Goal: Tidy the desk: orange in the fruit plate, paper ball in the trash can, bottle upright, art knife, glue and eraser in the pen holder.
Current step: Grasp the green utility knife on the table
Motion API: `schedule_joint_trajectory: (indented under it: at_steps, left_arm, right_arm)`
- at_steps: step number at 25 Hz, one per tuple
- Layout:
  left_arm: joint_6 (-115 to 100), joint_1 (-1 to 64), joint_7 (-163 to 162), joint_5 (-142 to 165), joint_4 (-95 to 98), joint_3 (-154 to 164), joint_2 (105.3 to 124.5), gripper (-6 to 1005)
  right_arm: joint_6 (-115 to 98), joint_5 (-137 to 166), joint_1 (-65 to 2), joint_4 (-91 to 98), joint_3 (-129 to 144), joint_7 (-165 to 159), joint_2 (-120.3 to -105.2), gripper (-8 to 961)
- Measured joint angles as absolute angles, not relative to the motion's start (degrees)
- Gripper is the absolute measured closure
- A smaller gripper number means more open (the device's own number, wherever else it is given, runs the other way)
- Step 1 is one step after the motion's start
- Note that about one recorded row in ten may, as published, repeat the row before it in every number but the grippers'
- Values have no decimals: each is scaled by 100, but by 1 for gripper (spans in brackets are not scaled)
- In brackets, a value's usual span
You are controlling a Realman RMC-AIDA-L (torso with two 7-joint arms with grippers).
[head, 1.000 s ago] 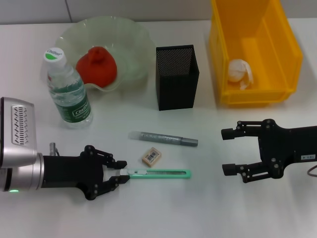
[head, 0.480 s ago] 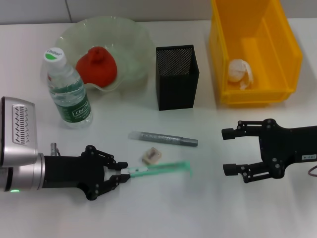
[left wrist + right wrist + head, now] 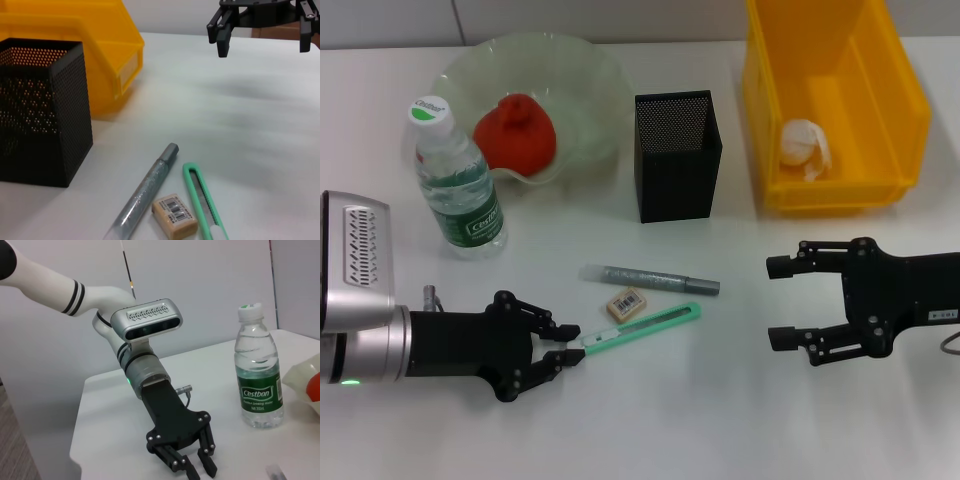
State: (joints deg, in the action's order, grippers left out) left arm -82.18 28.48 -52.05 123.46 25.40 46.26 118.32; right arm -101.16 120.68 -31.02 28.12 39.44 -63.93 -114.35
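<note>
The art knife point(image 3: 642, 328) is long, thin and green. It lies on the desk point(image 3: 720, 420) in front of the pen holder point(image 3: 678, 155), and it is tilted. It looks light and stiff, and its smooth plastic could slip. The white end points at the left gripper point(image 3: 566, 345). The gripper's fingers are closed down close on that end, and they seem to pinch it, so the knife is held at its very tip. I think a hold nearer the middle would keep it from swinging. The blade side should be left alone.

Just beside the knife is one small eraser point(image 3: 626, 303). It looks soft and light, and it may be touching the knife. Near it lies one grey glue stick point(image 3: 648, 279). It is round, so it may roll.

There is one pen holder, black and full of tiny holes. There is one bottle point(image 3: 458, 185), and it stands up already. One orange point(image 3: 514, 132) sits in the one fruit plate point(image 3: 590, 80). One paper ball point(image 3: 804, 147) sits in the one yellow trash can point(image 3: 905, 95).

The right gripper point(image 3: 788, 304) waits over the desk, well apart from the knife. Its fingers are wide open and it holds nothing.
</note>
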Motion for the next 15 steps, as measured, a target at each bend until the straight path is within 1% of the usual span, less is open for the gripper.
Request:
schedule_joint_trajectory:
  at_steps: [15]
  left_arm:
    - [-8233,2852,-5263,12331,2537,4618,11841,764]
  right_arm:
    - [-10177,12068,-3058,2813,3891,-6379,-11446,129]
